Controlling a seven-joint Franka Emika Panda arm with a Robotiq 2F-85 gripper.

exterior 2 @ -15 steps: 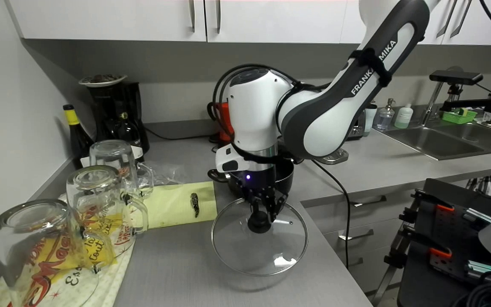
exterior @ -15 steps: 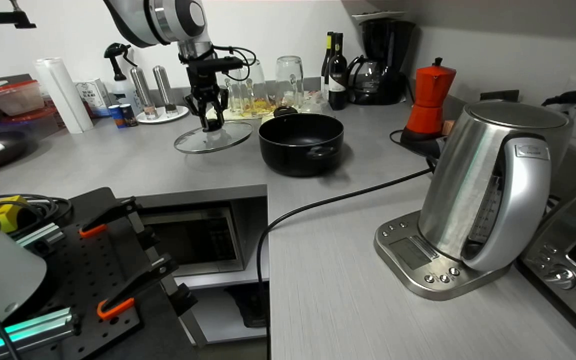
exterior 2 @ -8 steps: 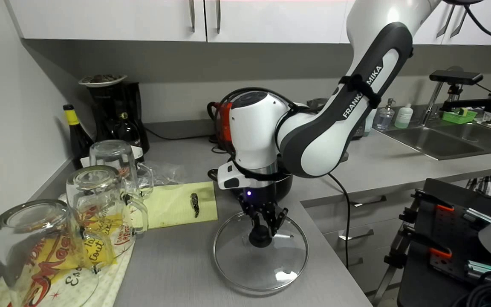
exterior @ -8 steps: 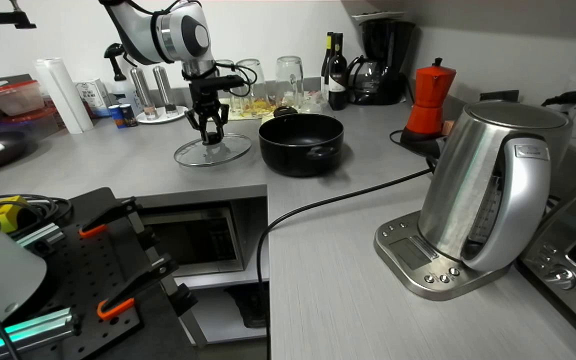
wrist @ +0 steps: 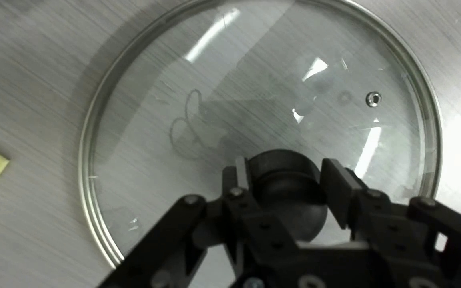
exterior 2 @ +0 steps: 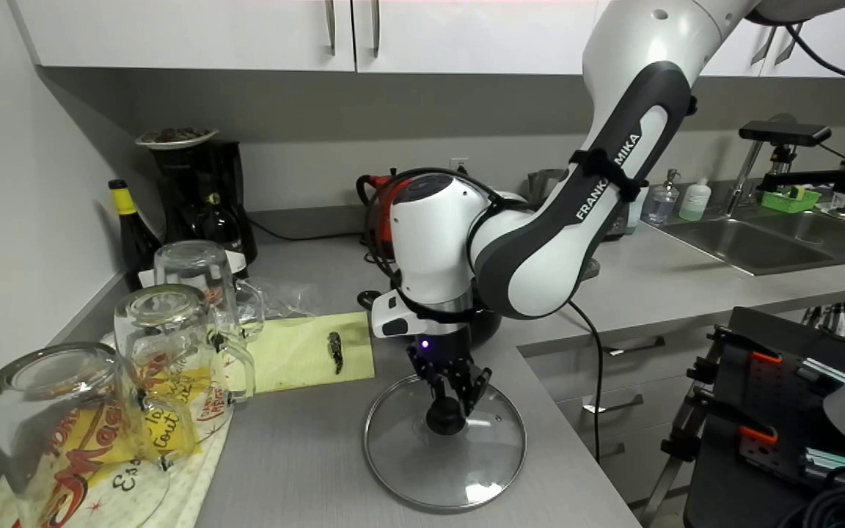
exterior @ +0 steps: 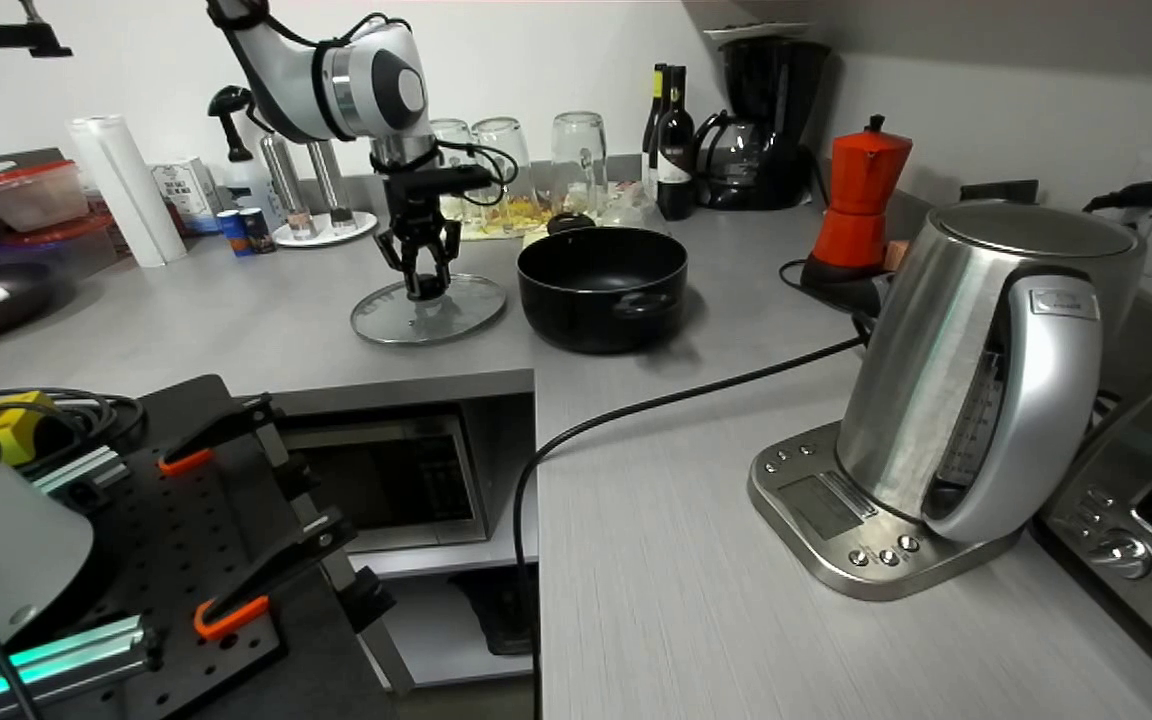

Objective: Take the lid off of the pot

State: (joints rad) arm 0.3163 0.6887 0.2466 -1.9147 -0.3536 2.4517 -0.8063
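Observation:
The glass lid (exterior: 466, 305) with its black knob lies flat at or just above the counter beside the pot; I cannot tell whether it touches. It also shows in an exterior view (exterior 2: 466, 469) and in the wrist view (wrist: 262, 108). My gripper (exterior: 424, 280) points down at the lid's centre. In the wrist view my gripper (wrist: 284, 178) has a finger against each side of the black knob. The black pot (exterior: 601, 315) stands uncovered close to the lid. In an exterior view the pot (exterior 2: 484, 330) is mostly hidden behind the arm.
Upside-down glass mugs (exterior 2: 166, 345) and a yellow cloth (exterior 2: 298, 359) lie on the wall side of the lid. The counter's front edge (exterior: 416, 380) is near the lid. The steel kettle (exterior: 936, 380) and red moka pot (exterior: 854, 195) stand on the other side of the pot from the lid.
My gripper has moved down with the lid in it, bringing the lid from above the counter to its surface or very near it. The pot has not moved.

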